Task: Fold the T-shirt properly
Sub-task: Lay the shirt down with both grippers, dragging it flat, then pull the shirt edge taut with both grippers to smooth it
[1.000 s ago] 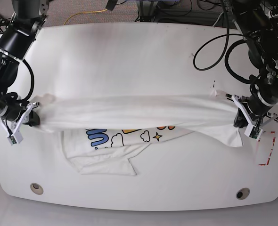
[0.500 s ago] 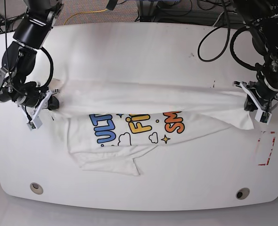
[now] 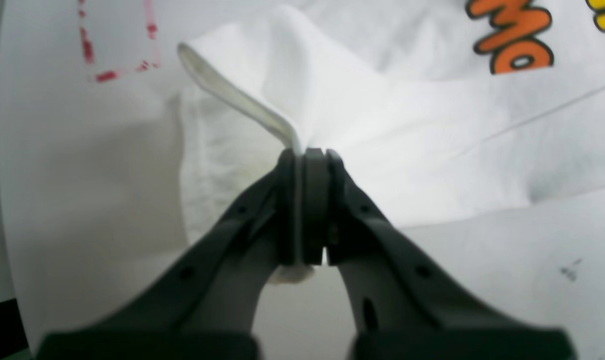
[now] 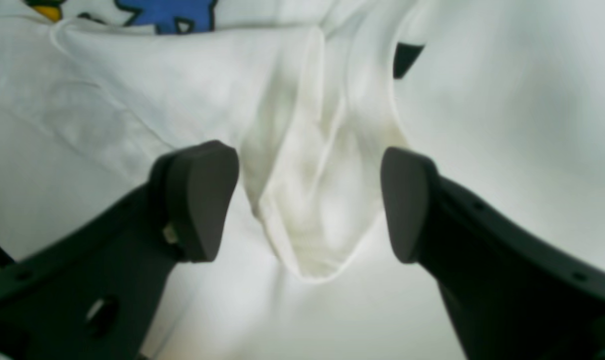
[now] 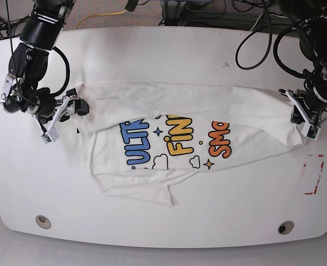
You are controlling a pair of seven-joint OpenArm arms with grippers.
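Base view: T-shirt [image 5: 174,138] partly folded over; left gripper [image 3: 307,155] pinches corner, right gripper [image 4: 310,200] wide apart; folding remains.

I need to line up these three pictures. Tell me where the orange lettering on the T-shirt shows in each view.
Base: orange lettering right of the T-shirt's middle, beside the yellow letters.
Left wrist: top right corner, beyond the left gripper shut on the shirt's edge.
Right wrist: not in it; only blue and a bit of yellow print above the open right gripper.
Shared landmark: the shirt itself.
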